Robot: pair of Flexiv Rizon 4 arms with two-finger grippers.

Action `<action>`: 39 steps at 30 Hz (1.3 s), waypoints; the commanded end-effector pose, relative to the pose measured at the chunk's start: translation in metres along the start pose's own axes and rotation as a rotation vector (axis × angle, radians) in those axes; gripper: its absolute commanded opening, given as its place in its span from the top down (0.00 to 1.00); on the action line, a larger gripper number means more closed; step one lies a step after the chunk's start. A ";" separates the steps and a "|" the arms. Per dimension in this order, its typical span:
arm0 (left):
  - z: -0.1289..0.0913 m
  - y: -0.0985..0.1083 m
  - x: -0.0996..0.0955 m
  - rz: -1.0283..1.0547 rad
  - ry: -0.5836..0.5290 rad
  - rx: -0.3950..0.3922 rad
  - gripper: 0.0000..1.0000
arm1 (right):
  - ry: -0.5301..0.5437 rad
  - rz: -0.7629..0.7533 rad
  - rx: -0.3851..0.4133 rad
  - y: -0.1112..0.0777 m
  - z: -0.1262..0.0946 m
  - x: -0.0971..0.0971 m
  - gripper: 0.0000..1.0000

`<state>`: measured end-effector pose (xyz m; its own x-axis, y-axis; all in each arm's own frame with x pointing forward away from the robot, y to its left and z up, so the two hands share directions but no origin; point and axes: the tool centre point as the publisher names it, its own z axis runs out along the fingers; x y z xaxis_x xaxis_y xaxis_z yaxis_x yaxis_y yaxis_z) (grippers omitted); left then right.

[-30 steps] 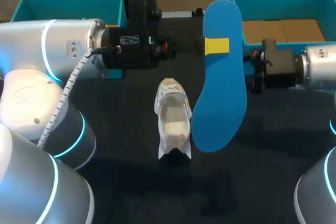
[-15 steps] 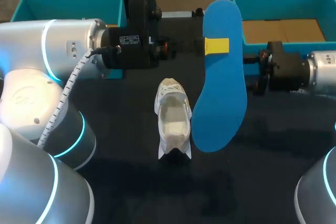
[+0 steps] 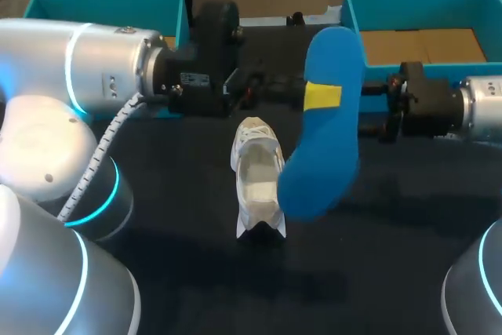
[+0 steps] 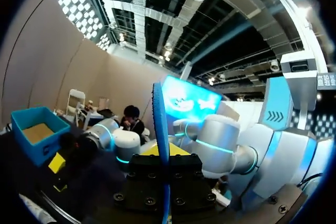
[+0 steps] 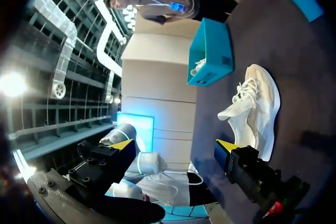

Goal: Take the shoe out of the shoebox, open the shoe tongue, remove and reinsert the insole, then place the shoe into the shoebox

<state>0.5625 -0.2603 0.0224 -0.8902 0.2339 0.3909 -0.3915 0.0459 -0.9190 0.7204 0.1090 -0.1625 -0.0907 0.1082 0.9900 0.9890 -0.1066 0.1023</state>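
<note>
Left gripper [image 3: 321, 96] pinched flat on insole [image 3: 325, 154], which hangs below the fingers, well above shoe [image 3: 257, 178] level. Right gripper [image 5: 174, 145] spread wide, empty, shoe ahead of it. I'd slant the insole tip into the opening, right gripper steadying.

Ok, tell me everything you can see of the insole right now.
The insole is plain blue, flat, foam-looking, with a rounded outline. It hangs above the table, tilted, its broad lower end well above the white shoe's level; there is no contact there. The left gripper pinches it near the upper end, one yellow fingertip across its face.
</note>
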 end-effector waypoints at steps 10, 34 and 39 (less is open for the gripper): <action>-0.052 0.019 -0.019 0.462 0.053 -0.020 1.00 | -0.002 0.001 -0.001 0.000 0.002 0.000 0.00; -0.091 0.020 -0.081 1.472 -0.005 -0.051 1.00 | -0.002 0.001 -0.001 0.000 0.002 0.000 0.00; -0.096 0.028 -0.086 1.574 -0.005 -0.038 1.00 | -0.002 0.001 -0.001 0.000 0.002 0.000 0.00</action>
<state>0.6488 -0.1856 -0.0341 -0.6131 0.1424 -0.7771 0.7589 -0.1671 -0.6294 0.7209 0.1093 -0.1622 -0.0893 0.1092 0.9900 0.9893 -0.1057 0.1009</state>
